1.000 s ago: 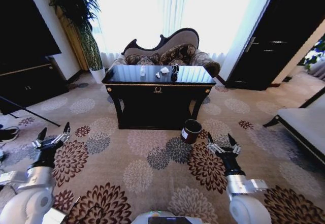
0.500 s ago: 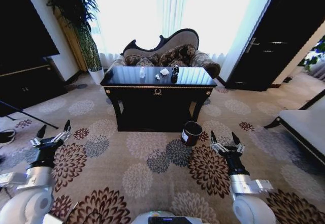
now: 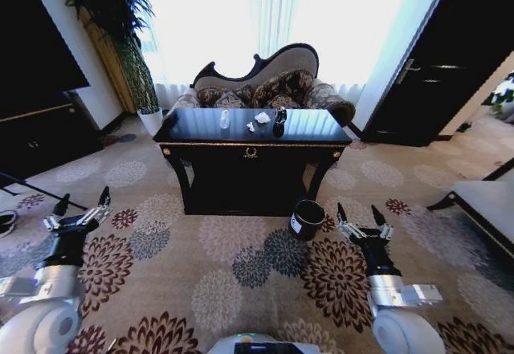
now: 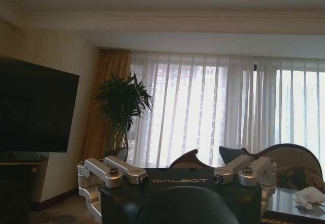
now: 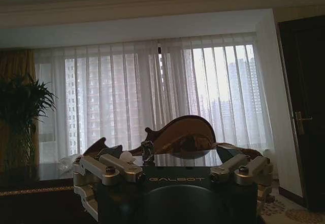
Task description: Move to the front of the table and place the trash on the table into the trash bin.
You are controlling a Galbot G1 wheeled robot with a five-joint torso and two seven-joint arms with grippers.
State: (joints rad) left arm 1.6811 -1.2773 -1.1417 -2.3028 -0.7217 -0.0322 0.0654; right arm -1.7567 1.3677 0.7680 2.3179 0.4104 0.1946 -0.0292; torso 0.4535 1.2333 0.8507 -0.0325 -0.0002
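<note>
On the flowered carpet before the black table [image 3: 250,141], both claws hang wide apart and empty, the left claw [image 3: 78,208] well left, the right claw [image 3: 363,216] just beside the black trash bin [image 3: 307,218]. The bottle [image 3: 225,119], paper scraps [image 3: 261,118] and what may be a can [image 3: 279,118] lie on the tabletop, well beyond both.

The table [image 3: 250,141] stands ahead at the middle of the room, with a sofa [image 3: 265,81] behind it and a potted plant [image 3: 120,33] at its far left corner. On the table a bottle [image 3: 225,119] lies left of paper scraps [image 3: 261,117], and what may be the can [image 3: 279,118] is right of them. The trash bin [image 3: 307,219] sits on the carpet [image 3: 217,274] before the table's right front leg. The left gripper [image 3: 79,211] and right gripper [image 3: 361,219] are held above table height at either side.
</note>
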